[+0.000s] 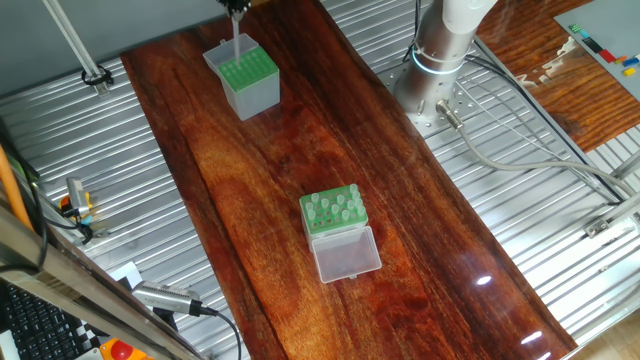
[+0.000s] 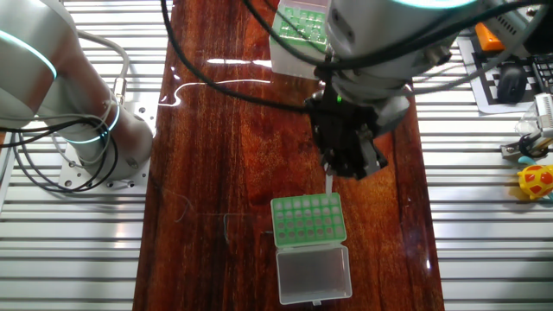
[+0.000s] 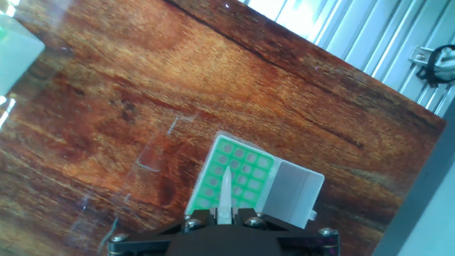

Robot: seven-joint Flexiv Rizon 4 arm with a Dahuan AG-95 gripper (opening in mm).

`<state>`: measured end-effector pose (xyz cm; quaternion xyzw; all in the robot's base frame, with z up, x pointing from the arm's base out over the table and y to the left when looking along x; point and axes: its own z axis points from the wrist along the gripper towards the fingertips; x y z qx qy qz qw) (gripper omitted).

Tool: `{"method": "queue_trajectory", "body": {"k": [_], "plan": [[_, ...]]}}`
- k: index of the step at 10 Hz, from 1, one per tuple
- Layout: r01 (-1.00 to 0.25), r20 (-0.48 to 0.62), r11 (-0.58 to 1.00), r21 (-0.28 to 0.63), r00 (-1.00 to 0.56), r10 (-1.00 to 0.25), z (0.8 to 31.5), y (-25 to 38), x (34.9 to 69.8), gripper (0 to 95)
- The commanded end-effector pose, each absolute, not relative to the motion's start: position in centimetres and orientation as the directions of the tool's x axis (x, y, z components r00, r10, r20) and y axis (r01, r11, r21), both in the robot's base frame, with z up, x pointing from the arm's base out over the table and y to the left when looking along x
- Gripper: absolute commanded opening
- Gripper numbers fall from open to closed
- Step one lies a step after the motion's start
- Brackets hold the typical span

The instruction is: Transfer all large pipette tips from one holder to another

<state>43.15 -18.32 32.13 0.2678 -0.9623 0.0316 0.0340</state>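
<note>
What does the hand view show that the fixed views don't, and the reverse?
Clearest in the hand view: the gripper shut on the pipette tip's wide end. Only the fixed views: the low green rack holding more tips, and the arm's base. Both: the held tip above the taller box.
</note>
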Motion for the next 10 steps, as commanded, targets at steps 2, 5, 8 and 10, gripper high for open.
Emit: {"method": "queue_trajectory", "body": {"k": [2,5,8,10], "plan": [[-0.577,0.089,0.816,-0.037,-0.815,-0.573,31.7,-21.4,43.9,0.0],[-0.585,0.085,0.811,-0.026,-0.809,-0.581,31.6,-22.6,44.6,0.0],[-0.55,0.1,0.835,-0.024,-0.832,-0.545,31.6,-22.6,44.6,0.0],[-0.53,0.097,0.848,-0.025,-0.845,-0.525,31.6,-22.6,44.6,0.0]]}}
